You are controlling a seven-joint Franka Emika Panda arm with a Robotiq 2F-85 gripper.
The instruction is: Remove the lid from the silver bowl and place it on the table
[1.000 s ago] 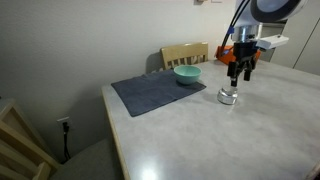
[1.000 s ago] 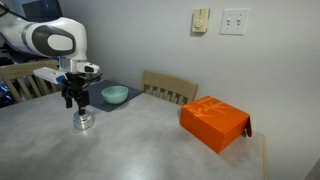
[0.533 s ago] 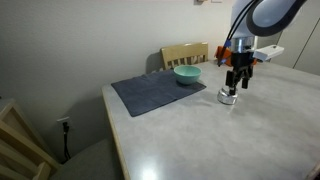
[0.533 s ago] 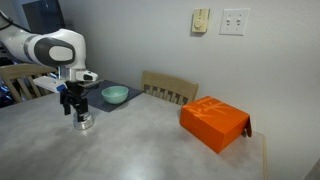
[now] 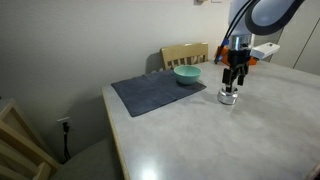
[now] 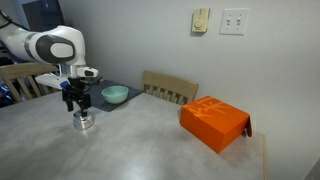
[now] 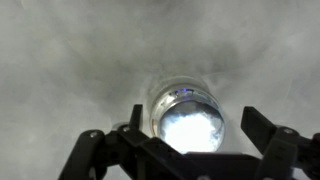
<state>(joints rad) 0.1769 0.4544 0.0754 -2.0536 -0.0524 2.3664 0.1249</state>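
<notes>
Wrist view | end effector spread above lid | lid remained on silver bowl, 4 o'clock from teal bowl on bench | end effector had lowered within last second; grasp pending

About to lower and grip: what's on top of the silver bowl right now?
A shiny round lid sits on the silver bowl, right below the open hand. The lid covers the bowl's inside, so what it holds cannot be seen.
</notes>
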